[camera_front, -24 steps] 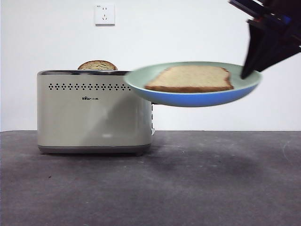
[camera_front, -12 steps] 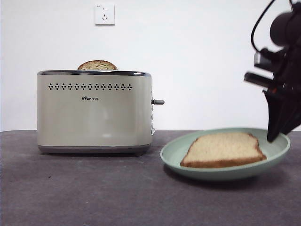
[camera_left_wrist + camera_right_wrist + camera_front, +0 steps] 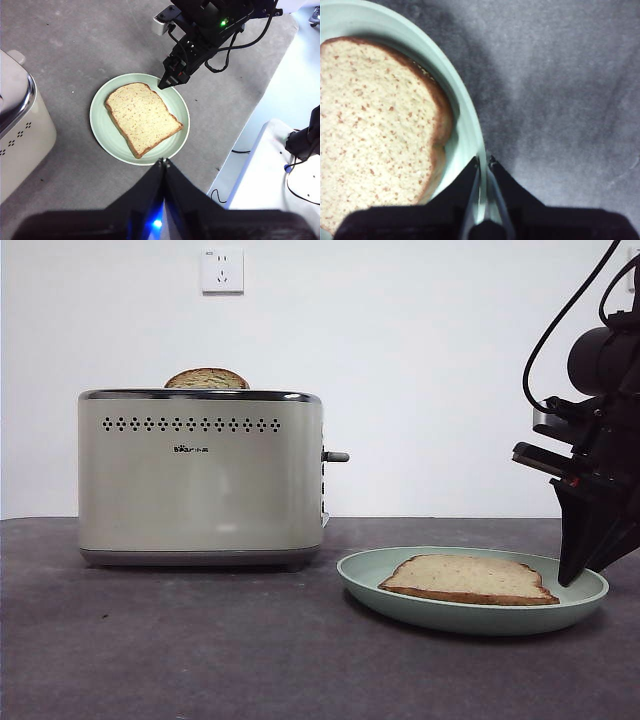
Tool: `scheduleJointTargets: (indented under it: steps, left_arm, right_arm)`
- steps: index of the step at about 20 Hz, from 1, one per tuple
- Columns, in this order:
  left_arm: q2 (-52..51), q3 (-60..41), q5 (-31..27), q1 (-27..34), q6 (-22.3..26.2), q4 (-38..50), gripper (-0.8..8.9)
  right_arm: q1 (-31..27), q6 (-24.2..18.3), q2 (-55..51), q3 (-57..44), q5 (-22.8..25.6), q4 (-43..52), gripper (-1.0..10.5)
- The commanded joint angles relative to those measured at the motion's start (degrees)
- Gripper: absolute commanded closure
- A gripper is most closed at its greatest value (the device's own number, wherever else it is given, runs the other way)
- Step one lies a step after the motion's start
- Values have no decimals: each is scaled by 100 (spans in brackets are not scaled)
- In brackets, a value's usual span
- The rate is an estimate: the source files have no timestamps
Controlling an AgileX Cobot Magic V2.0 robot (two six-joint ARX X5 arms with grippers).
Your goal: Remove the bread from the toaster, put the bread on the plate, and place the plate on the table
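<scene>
Mint plate (image 3: 400, 608) on table (image 3: 200, 650) holds bread (image 3: 468, 579).

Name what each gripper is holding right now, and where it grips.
The right gripper pinches the plate by its rim. The left gripper, jaws together above the plate, holds nothing.

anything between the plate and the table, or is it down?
Nothing visible. The plate seems to sit flat on the table beside the toaster, bread on it. The right gripper pinches its rim; the left gripper hangs above, shut.
</scene>
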Motion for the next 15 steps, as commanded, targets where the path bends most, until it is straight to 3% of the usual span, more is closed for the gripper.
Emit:
scheduleJointTargets:
  steps: [1,3,5,8,12,15]
  left_arm:
    - [-13,-24,7,13,-39,31,822]
    - [-13,-24,7,13,-39,35,822]
    - [-13,-24,7,13,-39,35,822]
    - [-13,-24,7,13,-39,33,822]
    - [-13,-24,7,13,-37,94,822]
    - [-13,-24,11,13,-17,142,822]
  right_arm:
    - [9,-109,120,-20,160,105,799]
    - [9,-109,85,-20,186,157,578]
    - [9,-111,52,-20,186,153,489]
    - [9,-107,-278,-20,181,96,486]
    - [22,-105,-1517,-20,96,-398,486]
    - [111,-111,-2699,-20,-415,-942,488]
